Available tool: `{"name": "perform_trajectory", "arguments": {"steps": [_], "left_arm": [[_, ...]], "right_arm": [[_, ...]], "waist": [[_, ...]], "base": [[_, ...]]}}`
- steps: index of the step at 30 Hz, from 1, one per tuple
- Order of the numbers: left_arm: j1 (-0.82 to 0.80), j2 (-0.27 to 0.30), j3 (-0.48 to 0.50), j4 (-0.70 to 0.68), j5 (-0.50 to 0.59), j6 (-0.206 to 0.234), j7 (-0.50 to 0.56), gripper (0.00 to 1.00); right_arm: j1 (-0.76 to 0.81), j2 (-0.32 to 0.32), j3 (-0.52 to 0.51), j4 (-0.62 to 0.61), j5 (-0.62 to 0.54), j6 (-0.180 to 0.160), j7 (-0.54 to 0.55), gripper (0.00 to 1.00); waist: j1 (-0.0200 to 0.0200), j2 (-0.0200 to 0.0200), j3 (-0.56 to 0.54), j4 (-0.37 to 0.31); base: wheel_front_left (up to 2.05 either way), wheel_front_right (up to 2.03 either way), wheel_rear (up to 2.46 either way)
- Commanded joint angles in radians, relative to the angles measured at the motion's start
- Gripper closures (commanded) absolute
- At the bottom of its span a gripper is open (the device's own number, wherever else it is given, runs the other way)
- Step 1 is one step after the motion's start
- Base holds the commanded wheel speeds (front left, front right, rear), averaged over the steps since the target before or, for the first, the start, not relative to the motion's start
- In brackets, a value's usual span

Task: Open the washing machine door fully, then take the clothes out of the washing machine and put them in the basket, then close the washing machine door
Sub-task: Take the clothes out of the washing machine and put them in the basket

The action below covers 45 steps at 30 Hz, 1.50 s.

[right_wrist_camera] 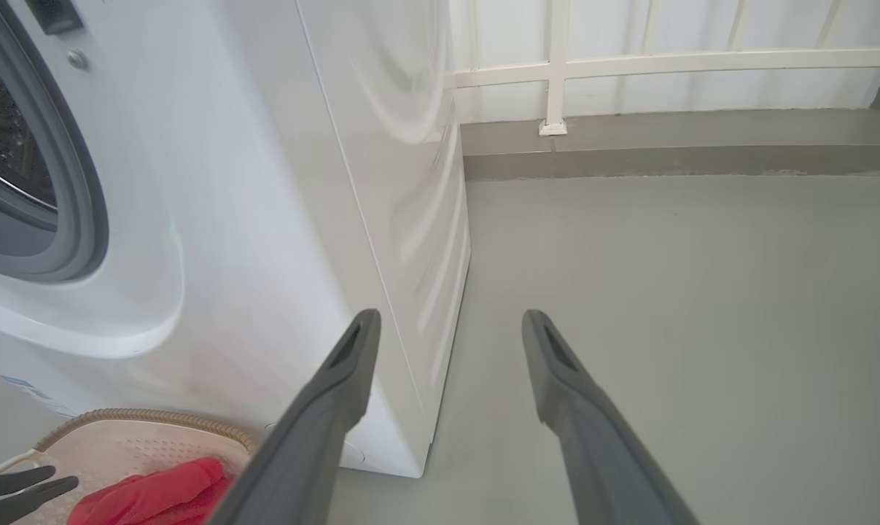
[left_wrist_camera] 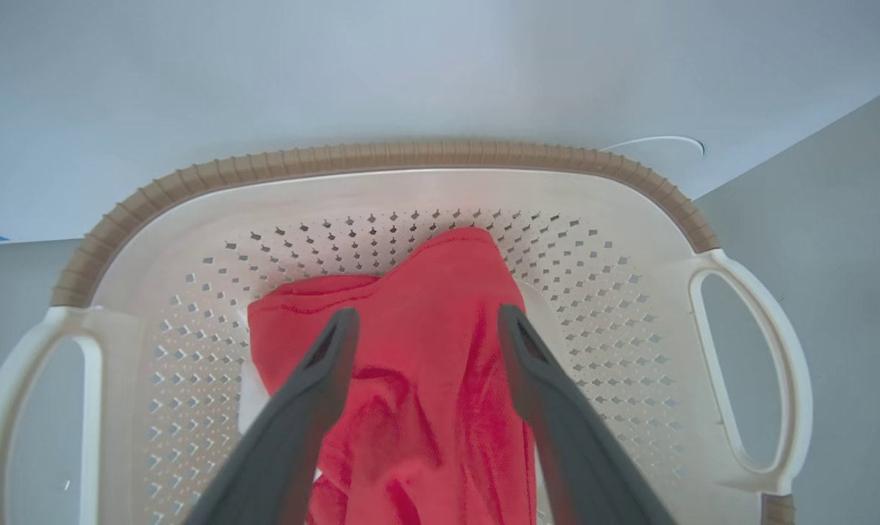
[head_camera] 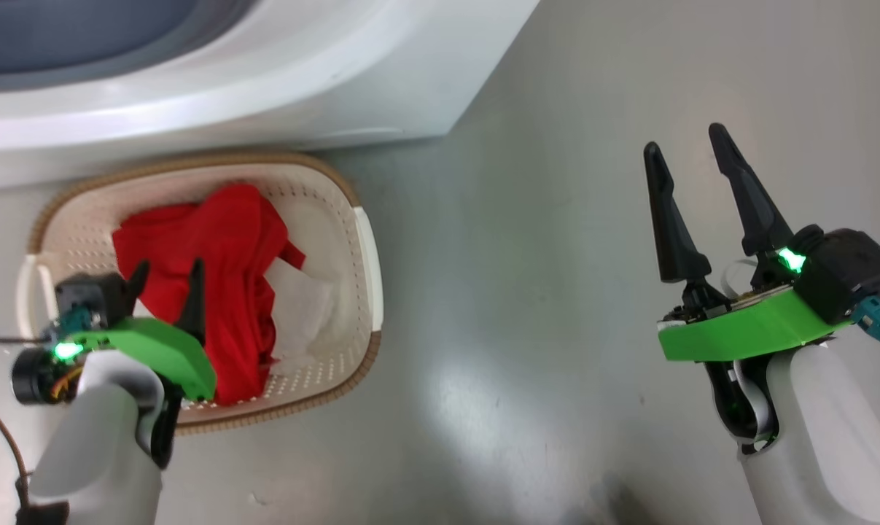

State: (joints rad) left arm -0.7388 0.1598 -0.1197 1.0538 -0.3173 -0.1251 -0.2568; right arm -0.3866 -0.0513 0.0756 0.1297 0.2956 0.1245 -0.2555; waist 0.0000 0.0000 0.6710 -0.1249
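Both pairs of jaws stand wide and empty. The left jaws hang directly over the clothes (left_wrist_camera: 425, 379), heaped in the basket (head_camera: 192, 162) on the floor against the washing machine (head_camera: 337, 95). Its drum mouth (right_wrist_camera: 9, 146) lies beyond, nearer the left arm.

Left tool (head_camera: 170, 266) sits at the lower left of the head view, tilted steeply downward off its pale forearm (head_camera: 97, 452); its two dark fingers stand spread, gripping nothing; right tool (head_camera: 684, 138) hovers well apart at the right, fingers pointing forward, jaws wide and empty.
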Motion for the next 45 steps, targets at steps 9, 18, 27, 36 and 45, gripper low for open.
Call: {"name": "perform_trajectory", "arguments": {"steps": [9,18,27,36,45], "left_arm": [[0.189,0.02,0.092,-0.189,0.042,-0.006,-0.005,0.0],[0.336,-0.006,0.154,-0.358,0.086,-0.006,-0.005,0.0],[0.505,-0.029,0.214,-0.564,0.144,-0.006,-0.005,0.0],[0.666,-0.056,0.262,-0.765,0.181,-0.006,-0.005,0.0],[0.776,-0.081,0.301,-0.922,0.197,-0.006,-0.005,0.0]], "right_arm": [[0.106,0.001,-0.004,0.01,-0.022,0.006,-0.006,0.0],[0.199,0.001,-0.013,0.035,-0.033,0.006,-0.006,0.0],[0.292,-0.005,-0.02,0.045,-0.034,0.006,-0.006,0.0],[0.376,-0.017,-0.033,0.039,-0.026,0.006,-0.006,0.0],[0.428,-0.022,-0.045,0.029,-0.019,0.006,-0.006,0.0]], "waist": [[0.0,0.0,-0.205,0.04],[0.0,0.0,-0.355,0.064],[0.0,0.0,-0.48,0.069],[0.0,0.0,-0.566,0.075],[0.0,0.0,-0.61,0.077]], "base": [[0.0,0.0,0.0],[0.0,0.0,0.0],[0.0,0.0,0.0],[0.0,0.0,0.0],[0.0,0.0,0.0]]}}
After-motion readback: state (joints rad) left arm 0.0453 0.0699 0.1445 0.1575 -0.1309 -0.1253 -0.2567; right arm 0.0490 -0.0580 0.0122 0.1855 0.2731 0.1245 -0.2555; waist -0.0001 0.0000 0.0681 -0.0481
